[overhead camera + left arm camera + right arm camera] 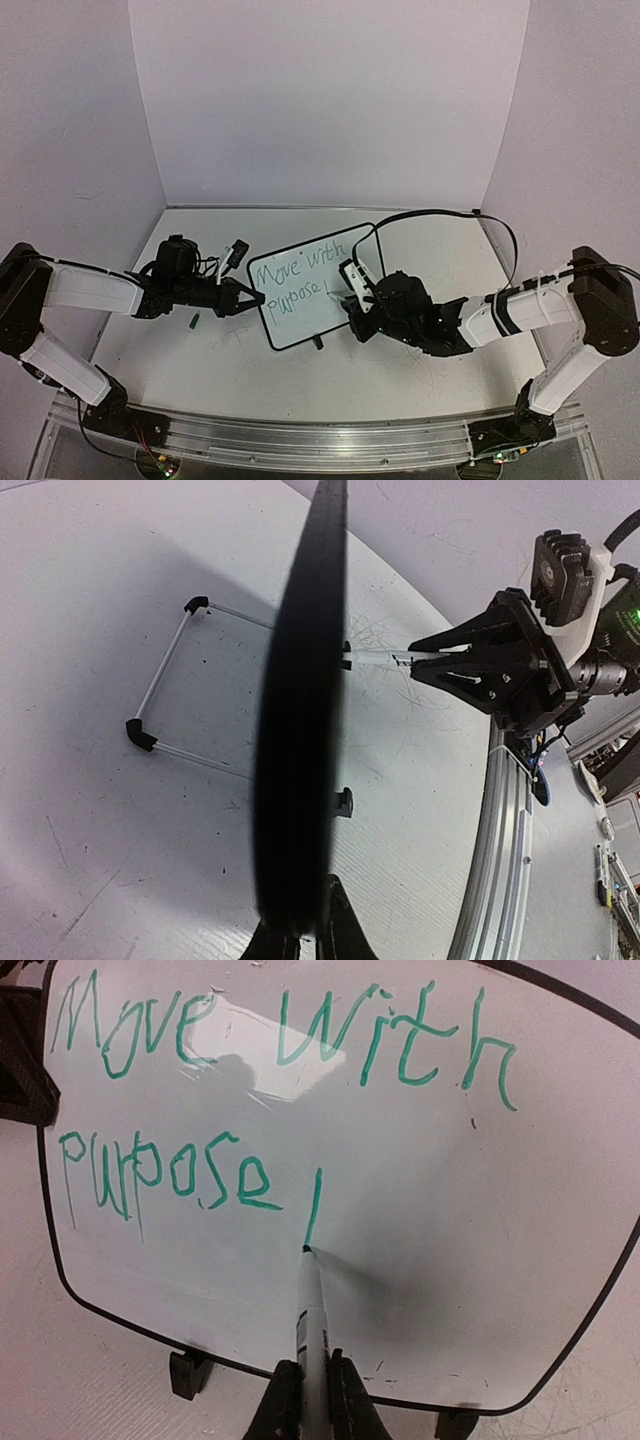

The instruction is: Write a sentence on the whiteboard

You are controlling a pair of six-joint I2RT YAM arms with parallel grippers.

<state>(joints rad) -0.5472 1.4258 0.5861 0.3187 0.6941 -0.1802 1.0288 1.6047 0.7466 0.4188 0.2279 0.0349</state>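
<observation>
Whiteboard (310, 290) stands mid-tabletop (200, 370), reading "Move with purpose". Left fingers (243, 297) pinch its left edge; right fingers (280, 1402) clamp a green marker (308, 1310), tip touching the foot of the exclamation stroke (313, 1205). Likely step: closing punctuation. Next: lift, then dot just below.

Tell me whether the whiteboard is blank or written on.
Written on: the whiteboard carries green handwriting, "Move with purpose", and the marker in the right gripper touches it.

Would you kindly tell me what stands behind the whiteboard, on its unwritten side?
A thin wire prop with black corner caps rests on the table behind the whiteboard. Where it joins the board's back is hidden.
</observation>
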